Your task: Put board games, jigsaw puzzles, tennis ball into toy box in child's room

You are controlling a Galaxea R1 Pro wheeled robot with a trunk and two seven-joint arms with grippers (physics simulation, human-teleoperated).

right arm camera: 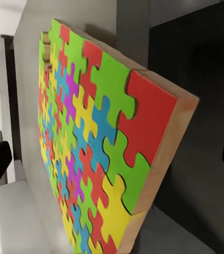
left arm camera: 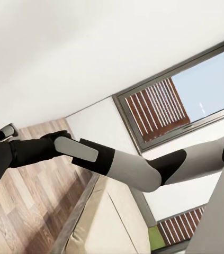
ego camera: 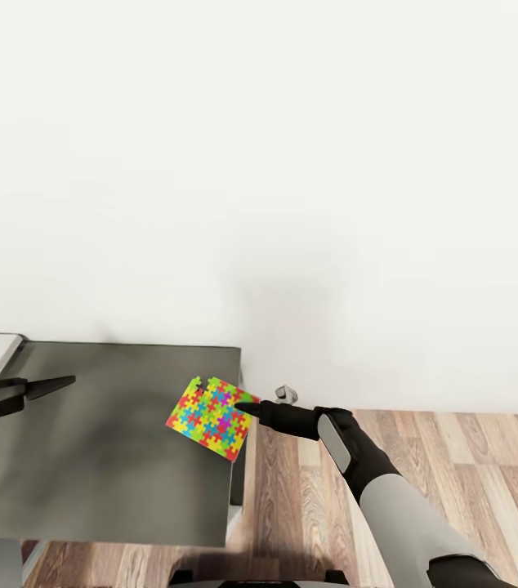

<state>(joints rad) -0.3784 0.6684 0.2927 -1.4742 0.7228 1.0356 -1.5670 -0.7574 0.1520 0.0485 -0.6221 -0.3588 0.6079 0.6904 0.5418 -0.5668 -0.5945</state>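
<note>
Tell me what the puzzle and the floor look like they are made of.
Puzzle: seemingly a wooden board, with a tan, faintly grained edge showing under glossy painted interlocking pieces in red, green, yellow, blue and purple. Floor: wood or wood-look planks, brown with visible grain and plank seams, matte finish; the render cannot settle real timber versus laminate.
</note>
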